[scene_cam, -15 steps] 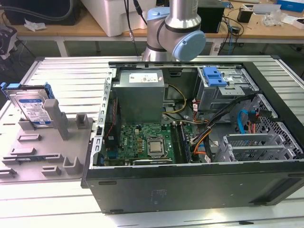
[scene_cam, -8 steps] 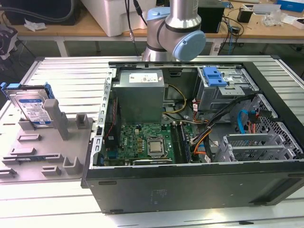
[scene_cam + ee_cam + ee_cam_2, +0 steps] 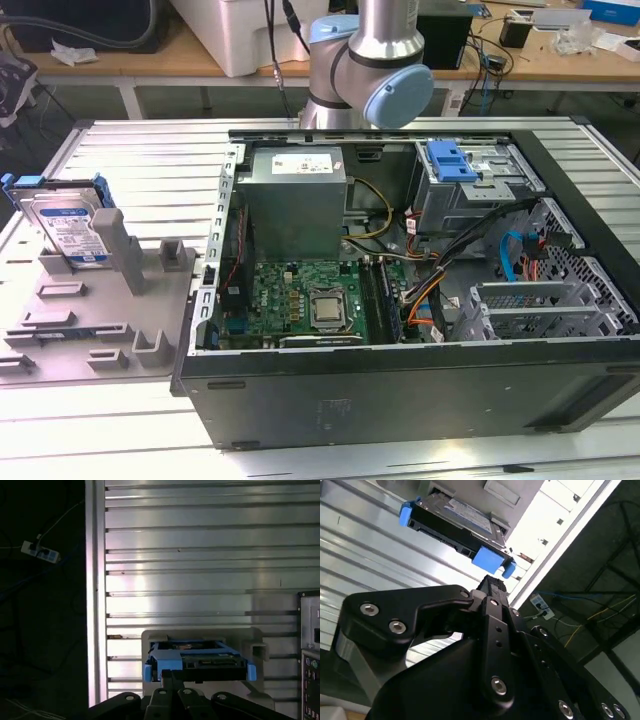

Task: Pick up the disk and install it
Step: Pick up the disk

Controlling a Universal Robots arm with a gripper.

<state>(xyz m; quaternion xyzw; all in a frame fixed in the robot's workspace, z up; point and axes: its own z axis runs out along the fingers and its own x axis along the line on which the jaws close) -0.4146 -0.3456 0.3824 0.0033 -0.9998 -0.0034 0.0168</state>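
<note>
While disk (image 3: 68,226) sits in grey holder (image 3: 110,340) | pincer (image 3: 491,582) grip: empty

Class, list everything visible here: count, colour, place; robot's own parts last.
disk: one, silver in blue carrier, propped in the stand, exterior view's left.
stand: one, grey, on the table beside the case.
case: one, black, open, on the table.
power supply: one, grey, inside the case.
motherboard: one, green, inside the case.
latch: one, blue, atop the drive cage.
table: one, silver, slatted, under everything.
arm: one, silver and pale blue, behind the case.
pincer: one, black, facing the disk, apart from it.
</note>
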